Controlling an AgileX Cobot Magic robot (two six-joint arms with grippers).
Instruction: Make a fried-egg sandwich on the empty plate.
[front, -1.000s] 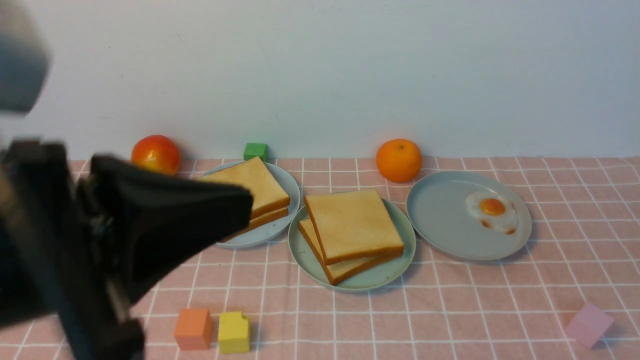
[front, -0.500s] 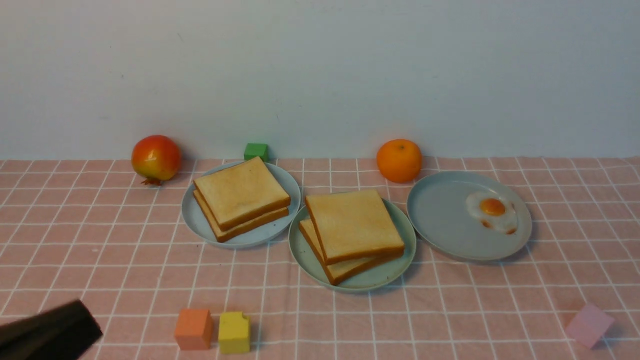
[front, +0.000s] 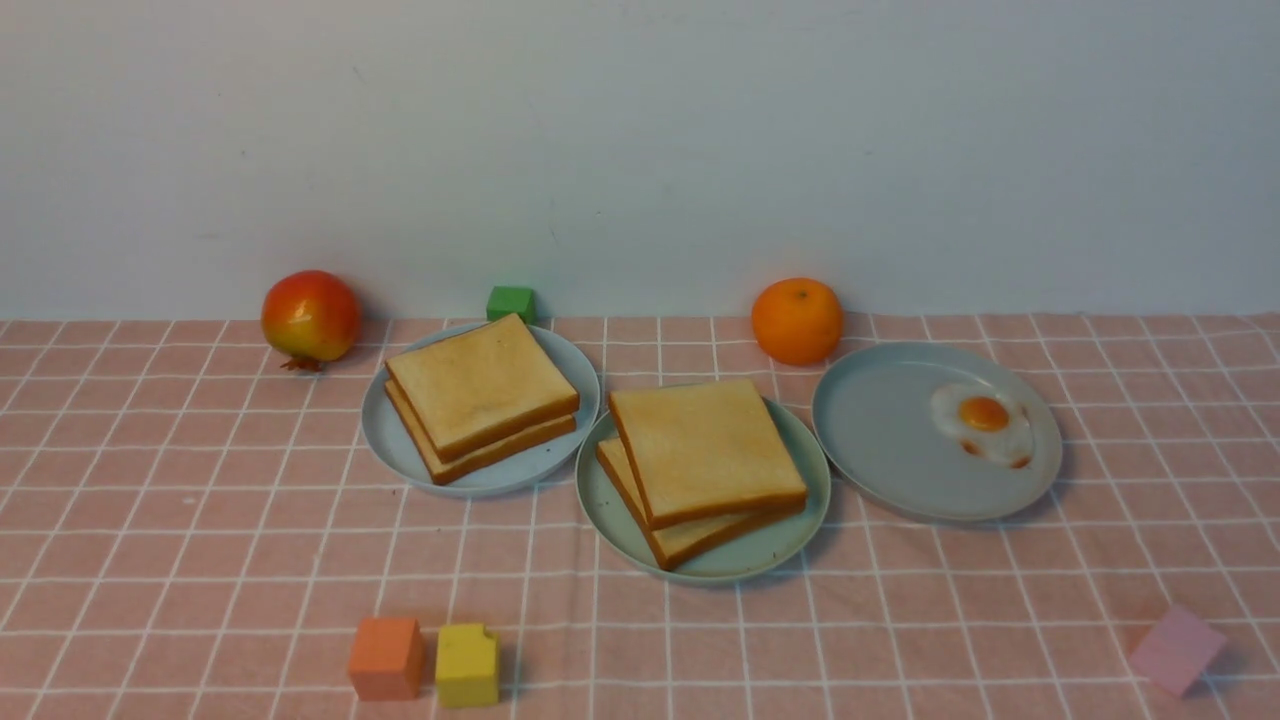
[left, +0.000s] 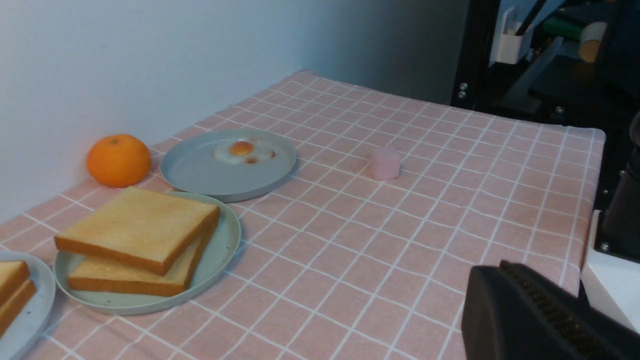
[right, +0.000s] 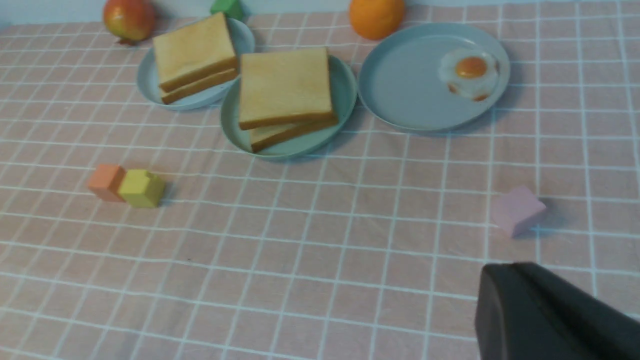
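The mint-green plate (front: 775, 545) sits mid-table with two toast slices (front: 705, 448) stacked on it, the upper one turned a little off the lower. Whether anything lies between them is hidden. The fried egg (front: 985, 420) lies on the grey-blue plate (front: 890, 445) to its right. Neither gripper shows in the front view. In the left wrist view my left gripper (left: 496, 274) is shut and empty, well above the cloth, far from the mint plate (left: 222, 245) and the egg (left: 242, 150). In the right wrist view my right gripper (right: 500, 274) is shut and empty, well short of the plates.
A second grey-blue plate (front: 505, 478) at the left holds two more toast slices (front: 480, 385). A pomegranate (front: 311, 315), a green cube (front: 511, 302) and an orange (front: 797, 320) line the back wall. Orange (front: 386, 657), yellow (front: 467, 665) and pink (front: 1177, 648) cubes lie near the front.
My left arm, which filled the left of the front view a second ago, has drawn back down and left and is now out of that view. Nothing on the table has moved.
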